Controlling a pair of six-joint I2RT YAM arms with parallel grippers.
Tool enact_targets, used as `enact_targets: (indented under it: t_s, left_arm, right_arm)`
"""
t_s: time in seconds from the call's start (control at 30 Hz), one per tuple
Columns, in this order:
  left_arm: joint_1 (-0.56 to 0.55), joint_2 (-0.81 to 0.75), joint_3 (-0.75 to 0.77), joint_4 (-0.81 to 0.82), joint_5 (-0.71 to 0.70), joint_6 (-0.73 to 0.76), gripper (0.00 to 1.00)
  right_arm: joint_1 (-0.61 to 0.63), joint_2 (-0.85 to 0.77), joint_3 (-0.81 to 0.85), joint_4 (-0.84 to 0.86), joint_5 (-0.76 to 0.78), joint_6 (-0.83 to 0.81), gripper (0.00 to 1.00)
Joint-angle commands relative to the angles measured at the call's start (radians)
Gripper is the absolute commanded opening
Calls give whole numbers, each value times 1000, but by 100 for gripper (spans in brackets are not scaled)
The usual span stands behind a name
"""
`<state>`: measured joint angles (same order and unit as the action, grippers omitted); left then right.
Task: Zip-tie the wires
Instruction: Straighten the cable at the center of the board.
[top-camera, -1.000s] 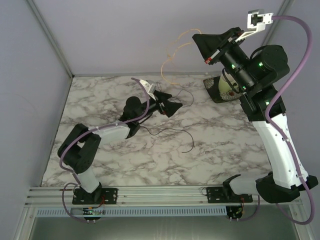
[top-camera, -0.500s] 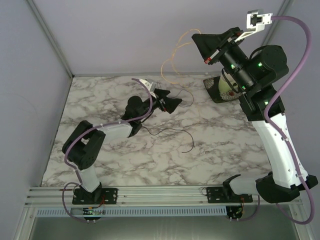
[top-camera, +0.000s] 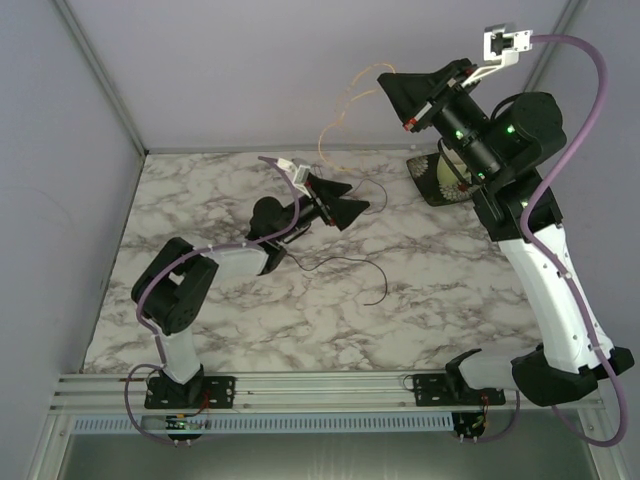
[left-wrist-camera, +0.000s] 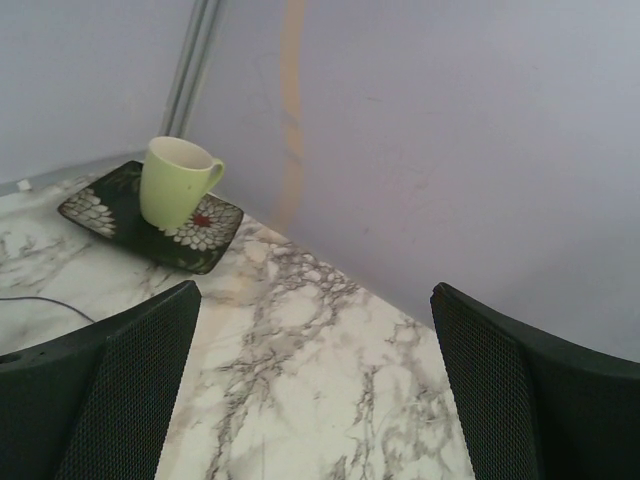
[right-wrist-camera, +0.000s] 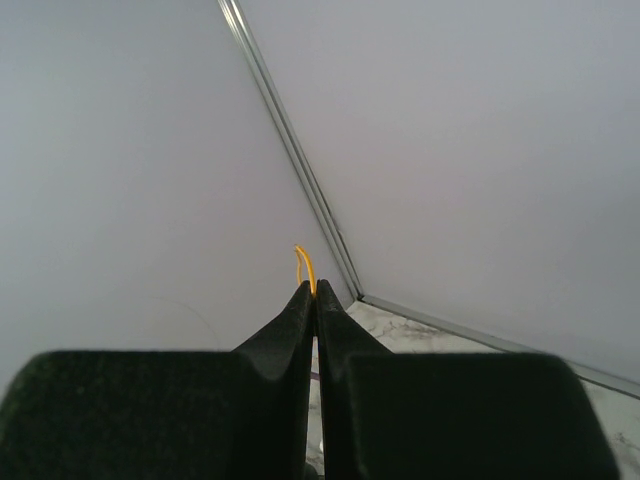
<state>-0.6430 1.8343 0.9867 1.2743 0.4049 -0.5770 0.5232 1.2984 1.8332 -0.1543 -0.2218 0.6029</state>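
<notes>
left gripper (top-camera: 357, 198): well above the middle of the white grey-veined marble table (top-camera: 430, 300), black fingers spread wide, nothing between them.
right gripper (right-wrist-camera: 315, 292): raised high against the back wall, fingers pressed together, pinching a thin orange-yellow wire (right-wrist-camera: 305, 262).
orange-yellow wire: a short end pokes out above the closed fingertips; in the top view the rest hangs in faint loose loops down toward the far edge of the table.
thin dark wires (top-camera: 340, 262): lying loose on the marble, one long curl just in front of the left arm's wrist, another strand near its open fingers; not held.
pale green mug (left-wrist-camera: 176, 184): upright on a dark square flower-patterned plate (left-wrist-camera: 88, 210), far right of the table.
</notes>
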Motion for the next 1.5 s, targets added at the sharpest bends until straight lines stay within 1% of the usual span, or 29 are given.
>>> enact_targets:
  t_s: [0.0,0.17,0.27,0.43,0.6,0.9,1.03,1.07,1.17,1.23,1.37,1.47]
  left_arm:
    - [-20,20,25,99,51,-27,100]
    - [-30,37,42,46,37,19,100]
    - [-30,39,46,10,-6,64,100]
    - [-29,37,81,-106,-39,143,100]
    - [-30,49,91,-133,-26,145,100]
    - [-34,73,74,-161,5,130,94]
    - [-34,57,53,-202,5,156,87]
    - [-31,48,48,-235,2,175,84]
    - [-22,27,45,-325,0,223,59]
    - [-18,16,37,-339,0,230,44]
    - [-10,-22,29,-377,-7,259,20]
    - [9,-70,27,-456,-8,288,3]
  right_arm:
    - [-8,3,-3,66,-41,38,0]
    - [-8,12,-3,94,-62,58,0]
    - [-8,7,-4,97,-60,58,0]
    - [-7,-1,-9,96,-56,58,0]
    - [-8,-4,-9,99,-59,60,0]
    - [-8,-8,-3,107,-59,62,0]
    - [-8,-18,-7,107,-39,48,0]
    - [-8,-21,-10,107,-35,44,0]
    - [-8,-28,-15,107,-29,41,0]
    - [-8,-31,-19,105,-30,37,0]
    - [-10,-42,-25,71,-3,12,0]
    - [-16,-63,-46,23,38,-21,0]
